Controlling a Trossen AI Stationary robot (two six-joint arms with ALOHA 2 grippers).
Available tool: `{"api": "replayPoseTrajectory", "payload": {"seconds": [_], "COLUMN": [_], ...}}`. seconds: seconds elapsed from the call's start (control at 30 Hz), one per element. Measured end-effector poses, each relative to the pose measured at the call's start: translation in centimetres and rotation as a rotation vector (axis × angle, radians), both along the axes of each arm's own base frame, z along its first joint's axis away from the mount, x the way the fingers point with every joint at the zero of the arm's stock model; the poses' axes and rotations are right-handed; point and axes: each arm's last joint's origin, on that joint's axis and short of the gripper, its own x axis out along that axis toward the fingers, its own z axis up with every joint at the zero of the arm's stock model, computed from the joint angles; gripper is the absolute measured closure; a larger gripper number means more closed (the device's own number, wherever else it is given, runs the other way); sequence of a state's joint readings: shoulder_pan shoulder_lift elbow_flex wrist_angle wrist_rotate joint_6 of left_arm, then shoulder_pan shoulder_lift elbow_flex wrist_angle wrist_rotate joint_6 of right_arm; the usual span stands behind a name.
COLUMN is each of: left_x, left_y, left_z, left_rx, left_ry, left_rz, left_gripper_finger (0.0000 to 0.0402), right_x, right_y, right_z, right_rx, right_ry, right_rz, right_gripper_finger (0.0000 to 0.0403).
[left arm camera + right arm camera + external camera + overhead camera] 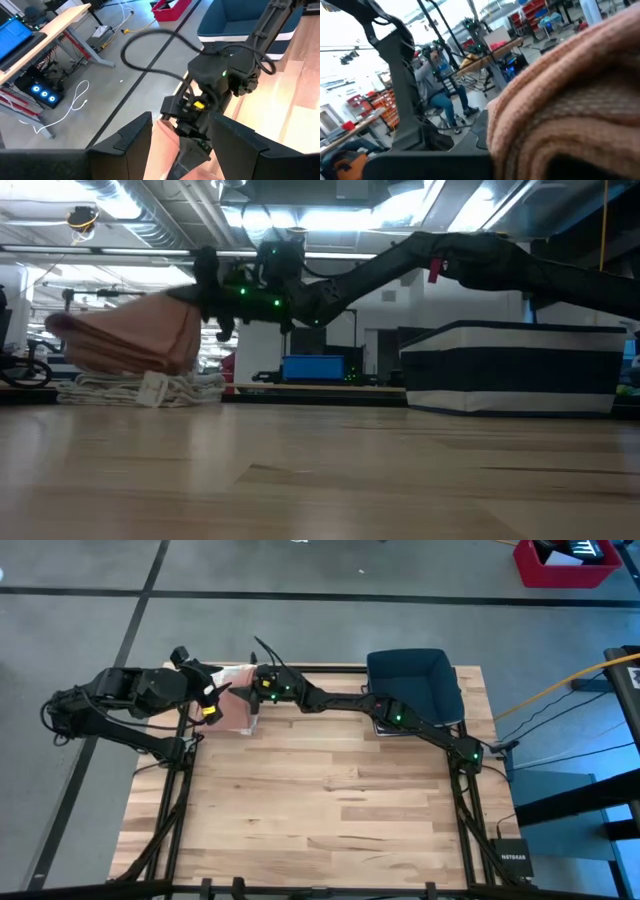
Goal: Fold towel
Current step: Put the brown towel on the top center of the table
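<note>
Towel first: a pink, soft, thick-woven cloth towel [238, 700] is held above the far left corner of the pale wooden plank table [330, 810], bunched into a folded wad rather than lying flat. In the low view the wad [130, 338] is lifted clear of the tabletop, its layered edges stacked and fanning toward the right gripper [200, 305], whose fingers are clamped on its near end. In the right wrist view the towel [570, 100] fills the right-hand part of the frame, showing ribbed rolls of fabric.

The right gripper [255, 690] reaches across from the right side on a long outstretched arm. The left gripper [215, 700] hovers just beside the same wad from the left; its two dark fingers [130, 140] stand spread apart (the towel shows between them, the right arm's wrist just beyond).

Under the raised towel lies a stack of folded white cloth [140, 390] on the table's far edge. A dark blue fabric bin with a white band [412, 685] stands at the far right corner, well apart from the towel. A seated person [432, 85] shows in the room beyond.
</note>
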State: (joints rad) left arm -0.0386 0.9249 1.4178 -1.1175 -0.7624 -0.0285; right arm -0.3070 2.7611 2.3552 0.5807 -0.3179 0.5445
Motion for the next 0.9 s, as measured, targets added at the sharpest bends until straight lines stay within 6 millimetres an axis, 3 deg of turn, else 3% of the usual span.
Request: {"api": "replayPoseTrajectory", "payload": {"seconds": [0.13, 0.37, 0.9], "left_x": [0.0, 0.0, -0.2], "left_y": [0.0, 0.0, 0.0], "left_z": [0.0, 0.0, -0.3], "left_rx": [-0.001, -0.003, -0.028], "left_ry": [0.0, -0.001, 0.004], "left_rz": [0.0, 0.002, 0.02], "left_gripper_finger": [0.0215, 0.0215, 0.0215], "right_x": [0.0, -0.9, -2.2], "right_y": [0.1, 0.1, 1.0], "right_z": [0.1, 3.7, 2.4], "right_rx": [-0.007, 0.092, 0.11], "right_ry": [0.01, 0.134, 0.551], "right_rz": [0.057, 0.183, 0.145], "right_gripper_finger": [0.0393, 0.0389, 0.0393]}}
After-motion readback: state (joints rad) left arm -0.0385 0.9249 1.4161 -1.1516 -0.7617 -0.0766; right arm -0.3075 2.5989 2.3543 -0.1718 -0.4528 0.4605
